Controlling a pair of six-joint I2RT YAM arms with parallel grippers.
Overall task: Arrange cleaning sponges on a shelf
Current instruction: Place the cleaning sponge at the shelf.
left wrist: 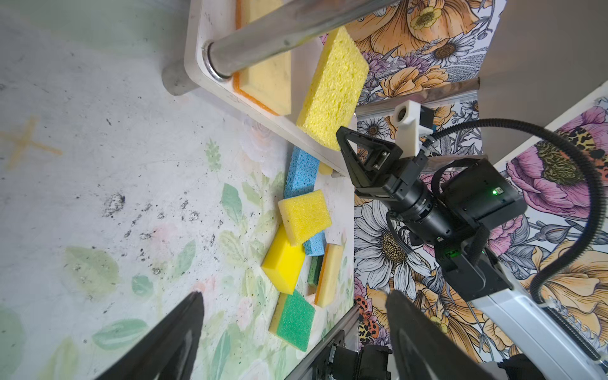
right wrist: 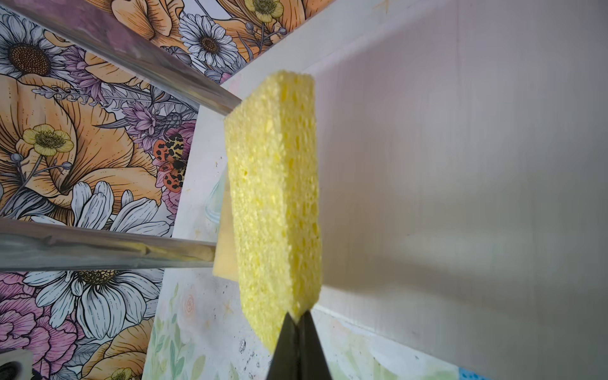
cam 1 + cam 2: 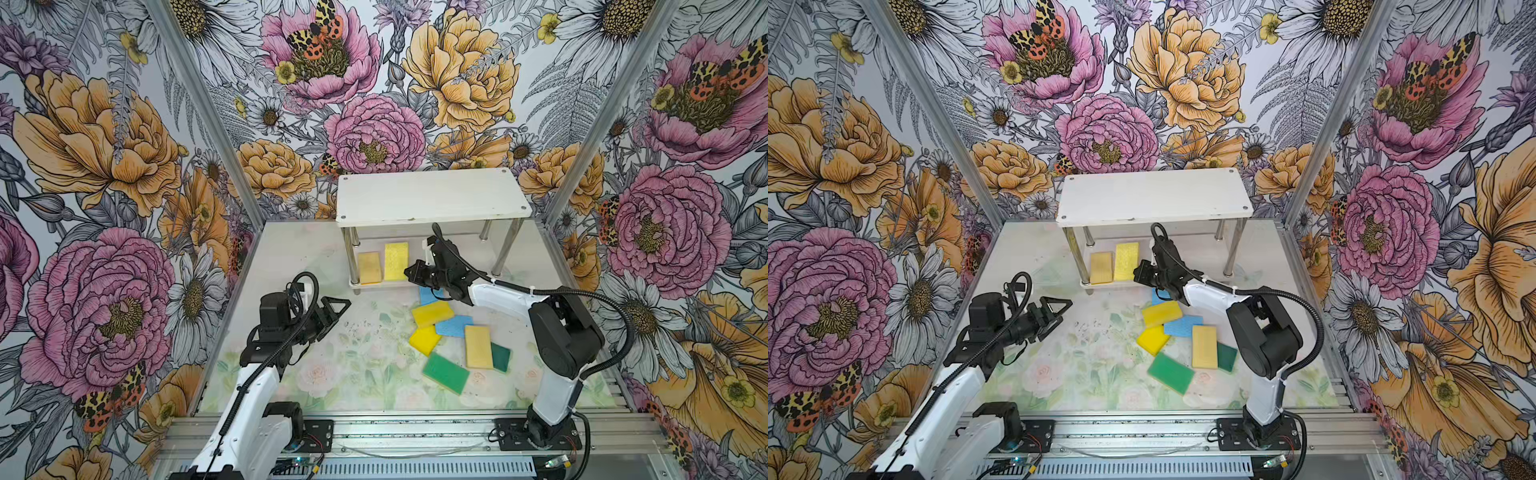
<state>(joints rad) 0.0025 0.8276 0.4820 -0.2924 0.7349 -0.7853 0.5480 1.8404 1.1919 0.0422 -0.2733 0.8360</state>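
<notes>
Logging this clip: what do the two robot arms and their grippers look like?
Both are alike: left arm and right arm have white shells between black joint housings, with black ribbed cable conduit looping alongside. The left gripper and right gripper carry black, open-framed triangular fingers. A white camera mount sits at each wrist; green lights glow on the right arm.

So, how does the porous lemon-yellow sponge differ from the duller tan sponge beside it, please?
The porous lemon-yellow sponge is touched at its near end by the shut right gripper; the duller tan sponge lies free. The lemon one shows open pores; the tan one looks smoother, with an orange edge. Both are rectangular, side by side in the white shelf's lower tier.
</notes>
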